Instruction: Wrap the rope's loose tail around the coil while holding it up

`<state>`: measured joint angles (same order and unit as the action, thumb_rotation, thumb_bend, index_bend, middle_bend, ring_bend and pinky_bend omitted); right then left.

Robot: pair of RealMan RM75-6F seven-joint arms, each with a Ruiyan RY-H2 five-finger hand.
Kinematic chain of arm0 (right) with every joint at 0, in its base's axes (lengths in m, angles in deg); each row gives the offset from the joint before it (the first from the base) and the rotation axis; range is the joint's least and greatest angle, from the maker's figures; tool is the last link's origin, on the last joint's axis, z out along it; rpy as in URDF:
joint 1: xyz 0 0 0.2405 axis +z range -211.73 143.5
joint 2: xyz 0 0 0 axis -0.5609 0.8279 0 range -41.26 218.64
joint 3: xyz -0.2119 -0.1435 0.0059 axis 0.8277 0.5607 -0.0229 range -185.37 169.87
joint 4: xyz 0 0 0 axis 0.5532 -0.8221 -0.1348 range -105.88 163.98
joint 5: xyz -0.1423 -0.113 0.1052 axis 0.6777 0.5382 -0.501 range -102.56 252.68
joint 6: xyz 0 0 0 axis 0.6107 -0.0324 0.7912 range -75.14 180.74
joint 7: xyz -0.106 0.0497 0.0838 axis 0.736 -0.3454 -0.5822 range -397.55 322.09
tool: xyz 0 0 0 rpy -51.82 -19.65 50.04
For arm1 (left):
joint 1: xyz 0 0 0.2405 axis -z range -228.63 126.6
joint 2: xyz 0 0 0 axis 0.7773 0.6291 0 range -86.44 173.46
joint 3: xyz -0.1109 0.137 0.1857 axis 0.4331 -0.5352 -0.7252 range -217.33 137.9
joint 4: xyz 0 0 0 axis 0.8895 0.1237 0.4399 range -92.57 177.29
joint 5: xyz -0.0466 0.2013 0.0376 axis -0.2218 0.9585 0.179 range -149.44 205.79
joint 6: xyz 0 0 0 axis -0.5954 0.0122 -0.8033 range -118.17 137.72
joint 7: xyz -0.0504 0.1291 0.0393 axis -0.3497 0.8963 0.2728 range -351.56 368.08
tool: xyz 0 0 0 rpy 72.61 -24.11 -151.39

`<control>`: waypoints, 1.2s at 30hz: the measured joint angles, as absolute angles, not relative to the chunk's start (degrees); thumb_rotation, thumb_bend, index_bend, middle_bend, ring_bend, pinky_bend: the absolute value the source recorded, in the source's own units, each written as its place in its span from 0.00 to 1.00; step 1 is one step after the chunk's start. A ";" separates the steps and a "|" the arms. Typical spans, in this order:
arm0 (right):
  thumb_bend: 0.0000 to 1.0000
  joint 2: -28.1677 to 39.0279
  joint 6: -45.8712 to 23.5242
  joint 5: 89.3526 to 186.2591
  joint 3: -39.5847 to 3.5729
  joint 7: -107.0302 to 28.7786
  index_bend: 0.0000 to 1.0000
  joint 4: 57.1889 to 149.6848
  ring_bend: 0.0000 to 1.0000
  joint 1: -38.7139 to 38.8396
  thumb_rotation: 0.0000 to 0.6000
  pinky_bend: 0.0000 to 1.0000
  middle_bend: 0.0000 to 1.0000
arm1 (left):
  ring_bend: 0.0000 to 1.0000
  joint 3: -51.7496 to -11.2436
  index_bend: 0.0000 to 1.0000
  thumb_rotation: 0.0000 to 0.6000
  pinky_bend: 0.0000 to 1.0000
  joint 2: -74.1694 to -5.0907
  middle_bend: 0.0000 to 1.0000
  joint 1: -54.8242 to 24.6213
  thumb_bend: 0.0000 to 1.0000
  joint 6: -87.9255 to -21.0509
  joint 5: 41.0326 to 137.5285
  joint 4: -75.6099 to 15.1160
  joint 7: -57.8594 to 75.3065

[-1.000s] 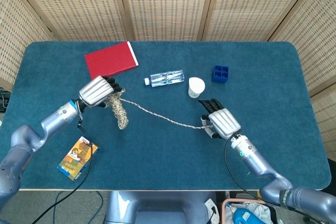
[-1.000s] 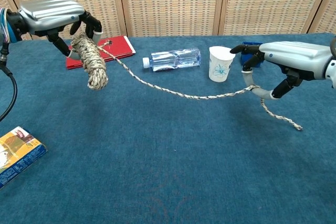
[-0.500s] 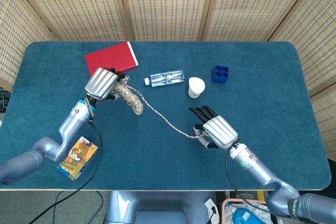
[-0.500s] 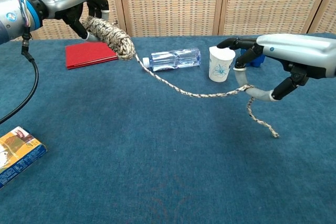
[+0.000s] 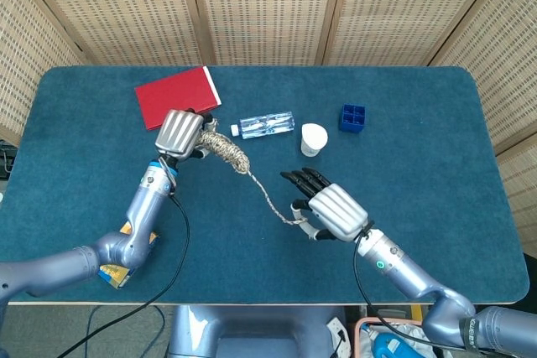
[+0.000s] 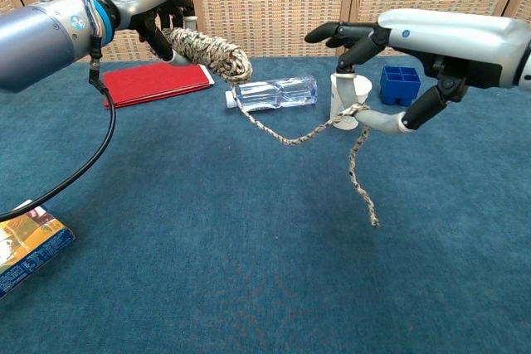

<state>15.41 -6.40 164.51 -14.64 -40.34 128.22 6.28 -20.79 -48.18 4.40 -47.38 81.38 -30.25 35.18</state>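
My left hand (image 5: pixel 181 132) (image 6: pixel 149 7) grips one end of the rope coil (image 5: pixel 224 150) (image 6: pixel 209 50) and holds it up off the table, the coil sticking out sideways to the right. From the coil's free end the loose tail (image 5: pixel 268 199) (image 6: pixel 294 134) sags across to my right hand (image 5: pixel 331 211) (image 6: pixel 431 39). That hand is raised above the table and holds the tail draped over its thumb, the fingers spread. The tail's last stretch (image 6: pixel 362 188) dangles below the right hand.
A red book (image 5: pixel 176 95) lies at the back left. A water bottle (image 5: pixel 266 125), a white paper cup (image 5: pixel 313 139) and a blue grid box (image 5: pixel 352 118) sit behind the rope. A snack packet (image 5: pixel 115 259) lies near the front left edge.
Both hands rose and moved toward each other. The coil swung from hanging down to sticking out sideways, farther right. The tail between the hands went slacker and its end now dangles.
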 measured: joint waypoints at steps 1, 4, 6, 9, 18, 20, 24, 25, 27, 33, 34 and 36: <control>0.48 15.65 -6.15 164.37 -14.92 -40.54 0.68 128.76 0.00 6.55 1.00 0.00 0.00 | 0.47 -20.55 0.84 1.00 0.61 -48.63 0.65 4.79 0.50 -47.18 80.99 -29.90 35.36; 0.48 16.27 -5.49 163.56 -16.18 -40.51 0.68 129.96 0.00 7.46 1.00 0.00 0.00 | 0.47 -20.23 0.84 1.00 0.61 -49.47 0.65 5.68 0.50 -46.77 80.69 -28.88 35.74; 0.48 16.73 -4.94 162.54 -17.38 -40.17 0.68 130.83 0.00 8.22 1.00 0.00 0.00 | 0.47 -20.06 0.84 1.00 0.61 -50.09 0.65 6.37 0.50 -46.46 80.72 -28.07 35.85; 0.47 17.54 -3.80 160.46 -19.27 -39.64 0.68 132.36 0.00 9.47 1.00 0.00 0.00 | 0.47 -19.87 0.84 1.00 0.61 -51.01 0.65 7.34 0.50 -46.11 81.13 -26.67 35.84; 0.48 19.91 1.13 149.67 -25.63 -38.45 0.69 137.25 0.00 14.31 1.00 0.00 0.01 | 0.47 -19.23 0.84 1.00 0.61 -54.28 0.65 9.99 0.50 -45.22 80.66 -23.40 36.90; 0.48 20.26 2.03 147.09 -27.00 -37.99 0.69 137.73 0.00 15.51 1.00 0.00 0.01 | 0.47 -19.27 0.84 1.00 0.62 -55.03 0.65 10.42 0.50 -45.00 80.53 -22.61 37.14; 0.48 21.08 3.72 140.16 -30.22 -37.25 0.69 138.82 0.00 18.33 1.00 0.00 0.01 | 0.47 -18.98 0.84 1.00 0.63 -56.46 0.65 11.28 0.50 -44.82 80.22 -21.30 37.26; 0.48 21.28 4.03 138.57 -30.85 -36.96 0.69 138.98 0.00 19.03 1.00 0.00 0.01 | 0.47 -18.84 0.84 1.00 0.63 -56.86 0.65 11.57 0.50 -44.87 80.17 -20.94 37.36; 0.48 21.65 4.59 134.96 -32.21 -35.83 0.69 139.07 0.00 20.93 1.00 0.00 0.01 | 0.48 -18.75 0.84 1.00 0.63 -57.44 0.65 12.08 0.50 -44.99 80.26 -20.41 37.71; 0.48 21.57 4.92 126.15 -35.34 -32.59 0.69 136.93 0.00 26.29 1.00 0.00 0.01 | 0.48 -19.64 0.84 1.00 0.63 -59.30 0.65 12.96 0.50 -45.16 81.07 -19.29 39.17; 0.48 21.46 4.83 124.89 -35.78 -32.42 0.69 136.44 0.00 26.90 1.00 0.00 0.02 | 0.48 -19.93 0.84 1.00 0.63 -59.70 0.65 13.02 0.50 -45.17 81.29 -19.17 39.30; 0.48 21.06 4.39 122.00 -36.67 -31.94 0.69 135.02 0.00 28.36 1.00 0.00 0.02 | 0.48 -20.24 0.84 1.00 0.63 -60.06 0.65 13.04 0.50 -45.20 81.81 -19.09 39.21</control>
<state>21.06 4.39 122.00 -36.67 -31.94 135.02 28.36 -20.24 -60.06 13.04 -45.20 81.81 -19.09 39.21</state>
